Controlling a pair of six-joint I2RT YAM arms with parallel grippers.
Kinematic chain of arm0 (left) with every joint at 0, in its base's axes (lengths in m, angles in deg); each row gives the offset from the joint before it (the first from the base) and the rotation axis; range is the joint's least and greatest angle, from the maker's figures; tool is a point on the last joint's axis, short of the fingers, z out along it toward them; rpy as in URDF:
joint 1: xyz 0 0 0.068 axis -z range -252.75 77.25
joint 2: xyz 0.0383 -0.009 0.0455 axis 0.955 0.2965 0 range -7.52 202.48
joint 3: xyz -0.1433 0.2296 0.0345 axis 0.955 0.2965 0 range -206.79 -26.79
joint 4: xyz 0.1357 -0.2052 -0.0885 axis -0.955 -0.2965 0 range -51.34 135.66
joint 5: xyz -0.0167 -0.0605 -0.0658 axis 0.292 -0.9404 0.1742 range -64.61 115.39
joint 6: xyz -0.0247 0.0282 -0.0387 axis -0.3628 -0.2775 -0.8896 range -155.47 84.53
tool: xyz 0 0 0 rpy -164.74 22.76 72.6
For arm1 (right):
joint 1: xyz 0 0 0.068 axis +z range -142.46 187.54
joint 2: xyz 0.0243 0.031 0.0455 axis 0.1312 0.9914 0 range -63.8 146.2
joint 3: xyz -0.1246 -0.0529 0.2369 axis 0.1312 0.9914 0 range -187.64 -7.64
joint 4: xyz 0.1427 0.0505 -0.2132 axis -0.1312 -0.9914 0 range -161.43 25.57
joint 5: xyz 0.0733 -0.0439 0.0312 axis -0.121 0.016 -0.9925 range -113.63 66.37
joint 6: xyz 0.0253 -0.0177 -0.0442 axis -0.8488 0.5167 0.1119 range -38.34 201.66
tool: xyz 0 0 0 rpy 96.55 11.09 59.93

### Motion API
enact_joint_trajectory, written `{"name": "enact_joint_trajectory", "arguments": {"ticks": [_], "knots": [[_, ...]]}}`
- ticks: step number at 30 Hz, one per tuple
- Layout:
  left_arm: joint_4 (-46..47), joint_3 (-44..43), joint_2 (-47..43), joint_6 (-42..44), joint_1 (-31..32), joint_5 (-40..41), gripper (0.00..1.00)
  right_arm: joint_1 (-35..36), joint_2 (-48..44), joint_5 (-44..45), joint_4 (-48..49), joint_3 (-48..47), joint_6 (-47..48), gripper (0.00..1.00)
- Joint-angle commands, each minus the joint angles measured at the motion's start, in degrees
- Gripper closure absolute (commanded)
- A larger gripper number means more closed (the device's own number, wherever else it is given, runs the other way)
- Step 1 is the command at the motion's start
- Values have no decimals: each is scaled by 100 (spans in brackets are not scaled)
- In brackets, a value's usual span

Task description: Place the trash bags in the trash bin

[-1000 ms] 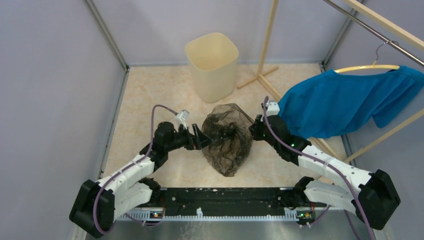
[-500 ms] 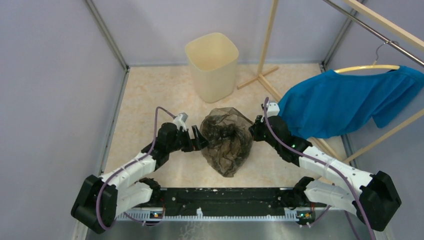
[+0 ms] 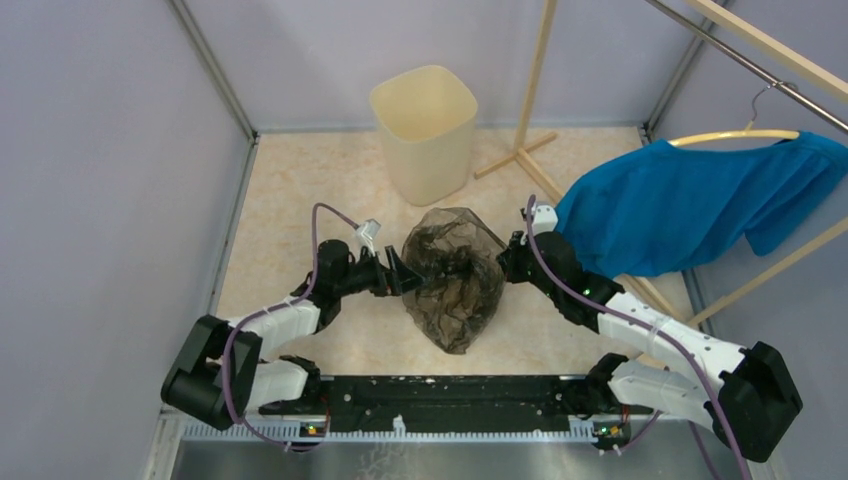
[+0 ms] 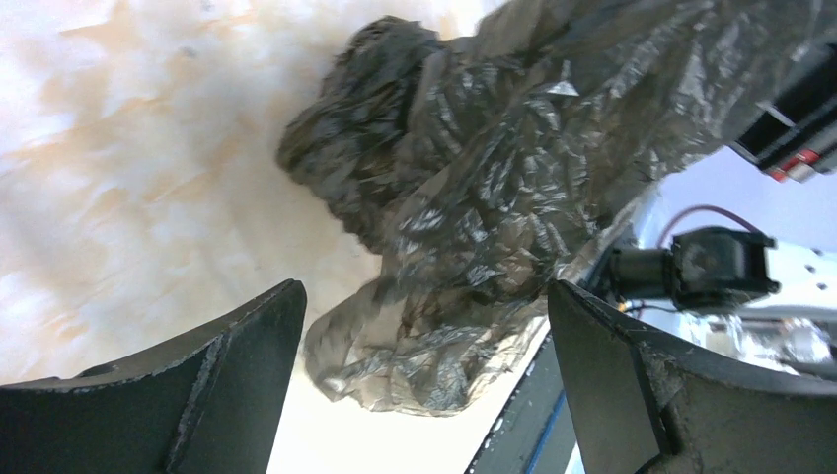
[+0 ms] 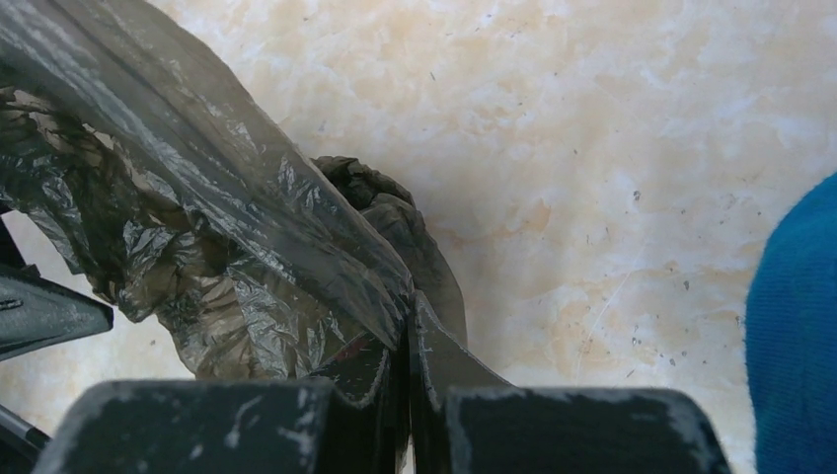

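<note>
At counter (image 3: 300, 210) centre, closed right end effector (image 3: 510, 262) pinches trash bag (image 3: 455, 285); left end effector (image 3: 408, 272) gapes empty at its 9 o'clock. Left should clamp a fold before lifting toward trash bin (image 3: 425, 130), 12 o'clock.

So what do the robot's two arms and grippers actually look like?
The left arm and right arm both have white link shells with black joint housings. A purple cable loops along each one. The left gripper and right gripper have matte black, scuffed, wedge-shaped fingers.
</note>
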Motion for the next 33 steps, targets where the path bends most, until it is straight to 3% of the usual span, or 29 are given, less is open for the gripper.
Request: {"name": "enact_joint_trajectory", "arguments": {"ticks": [1,5,15,25,29,32,33], "knots": [[1713,114,467,-159,-42,-998,2,-32,-96,-45,58,-74,84,100],[2332,300,652,-551,-40,-1301,4,-33,-110,-64,17,-81,90,100],[1551,837,-834,-1073,-33,-903,13,-38,-110,-119,107,-66,64,100],[1117,537,-551,-1132,-13,-641,40,-39,-60,-295,188,-108,-3,100],[506,417,-584,-957,26,-291,57,-40,-150,-276,155,29,-19,100],[-735,234,-747,-770,31,448,98,-36,-158,-303,206,192,-74,100],[-1181,148,-801,-724,28,727,100,-34,-142,-327,219,240,-100,100]]}}
